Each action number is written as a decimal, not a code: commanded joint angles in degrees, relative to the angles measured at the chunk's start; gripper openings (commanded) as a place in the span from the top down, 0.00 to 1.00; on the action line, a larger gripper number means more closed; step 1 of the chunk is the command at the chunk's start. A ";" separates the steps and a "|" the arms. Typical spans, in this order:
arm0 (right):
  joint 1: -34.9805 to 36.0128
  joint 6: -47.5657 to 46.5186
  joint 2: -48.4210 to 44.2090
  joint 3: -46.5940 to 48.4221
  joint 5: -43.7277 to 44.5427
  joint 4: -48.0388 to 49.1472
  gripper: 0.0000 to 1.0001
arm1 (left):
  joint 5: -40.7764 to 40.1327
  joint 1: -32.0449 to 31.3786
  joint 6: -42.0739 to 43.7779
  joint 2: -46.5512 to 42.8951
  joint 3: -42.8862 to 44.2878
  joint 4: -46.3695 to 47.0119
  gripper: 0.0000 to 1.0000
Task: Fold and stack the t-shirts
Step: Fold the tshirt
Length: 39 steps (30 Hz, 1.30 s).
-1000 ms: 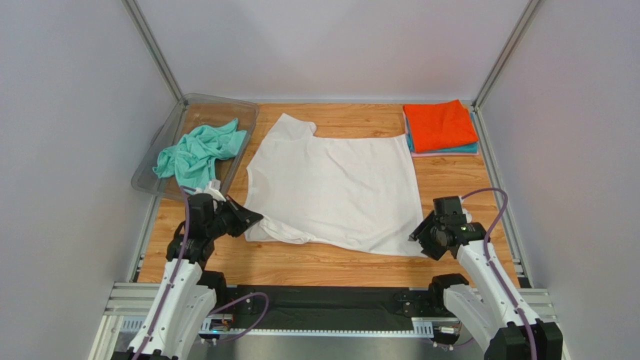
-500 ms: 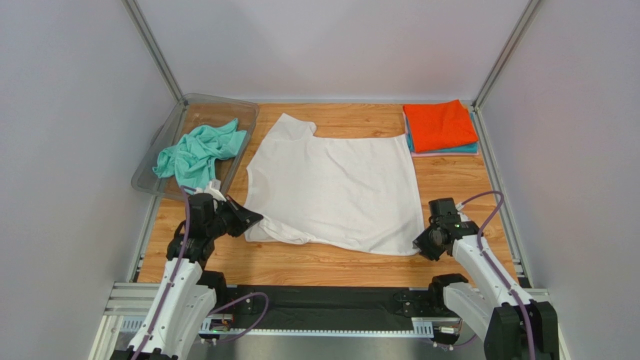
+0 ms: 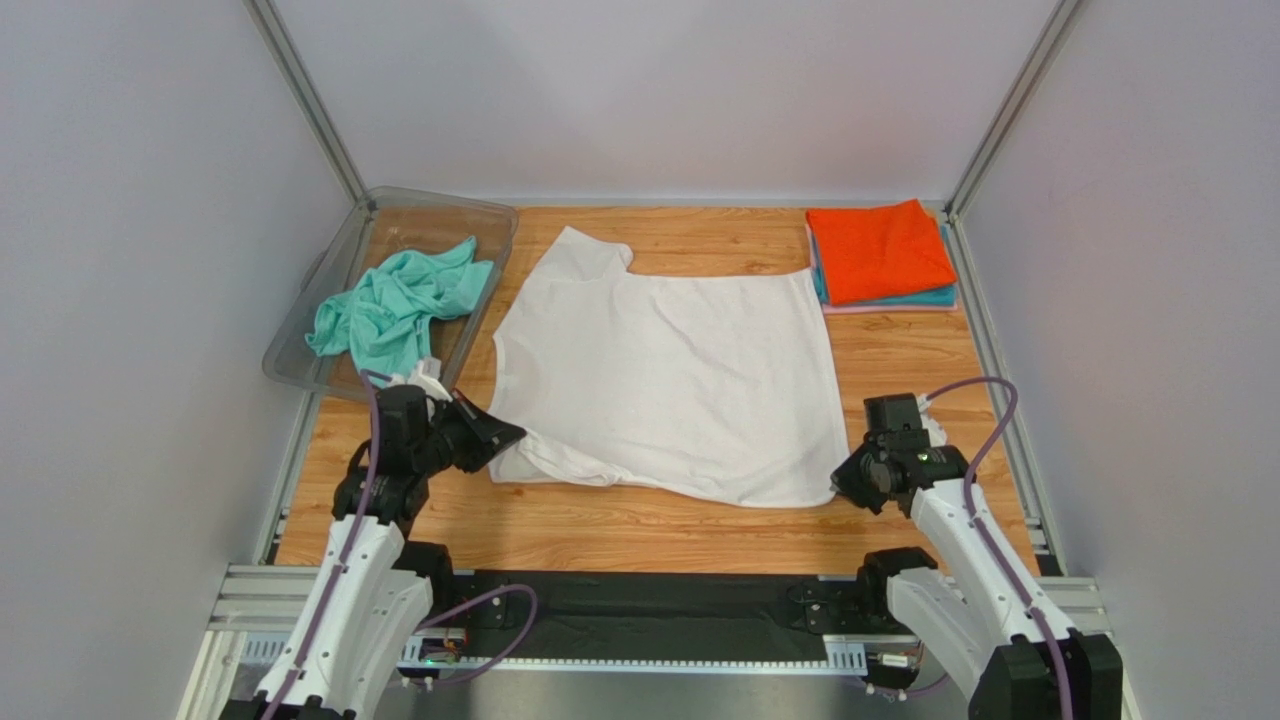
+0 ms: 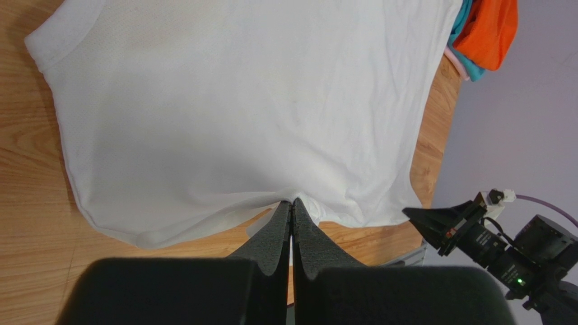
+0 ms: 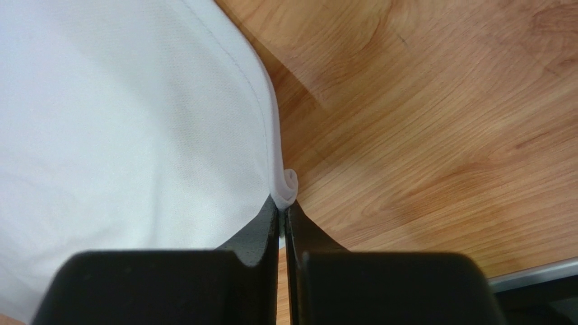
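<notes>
Table [image 3: 646, 525], wood top, both arms at the near edge.

White tee [image 3: 669, 375]: spread flat mid-table, one sleeve pointing to the far left. The near hem runs across just ahead of both grippers. There is a low ridge of cloth along the near-left part, and the rest lies smooth.

Left gripper [image 4: 291, 203]: held up above the table at the tee's near-left edge, jaws closed to a sliver, with the hem pinched between the tips. Cloth puckers into the nip (clear in the wrist view).

Right gripper [image 5: 281, 206]: at the near-right corner of the same tee, jaws drawn tight together. A small curl of stitched hem is caught between the tips and pokes out just above them. Bare wood shows to the right of the fingers.

Mint tee [image 3: 398, 308]: crumpled in a heap inside the tray [image 3: 436, 210], far-left corner, well apart from the white one.

Stack at the far-right corner: orange tee [image 3: 879, 251] folded square on top, a teal tee [image 3: 890, 300] showing as a strip along the near edge beneath it, and a thin pink tee [image 4: 458, 66] edge lowest. The stack's left side lies just beside the white tee's far-right corner; I cannot tell whether they touch.
</notes>
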 commanded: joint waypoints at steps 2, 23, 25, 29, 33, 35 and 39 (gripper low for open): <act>0.09 -3.17 0.26 6.53 -0.43 -0.74 1.00 | 0.02 -0.08 1.65 2.40 3.53 1.84 1.00; -0.35 -8.71 23.11 25.78 -0.34 8.66 1.00 | -7.53 -0.08 4.90 22.18 15.92 9.04 1.00; -0.52 -8.71 25.83 27.19 -0.51 9.72 1.00 | -8.50 -0.08 5.51 25.24 17.24 9.92 1.00; -1.23 -8.79 29.26 29.47 0.10 11.30 1.00 | -8.94 -0.08 6.92 30.97 21.19 11.15 1.00; -1.58 -9.32 32.86 31.58 -0.25 12.71 1.00 | -9.03 -0.08 8.24 36.33 23.22 12.29 1.00; -1.84 -9.67 35.15 32.72 -0.16 13.06 0.99 | -9.38 -0.08 8.68 39.32 24.62 13.17 1.00; -2.46 -10.11 38.93 34.66 0.36 14.02 0.96 | -12.62 -0.08 10.17 45.90 27.96 13.18 1.00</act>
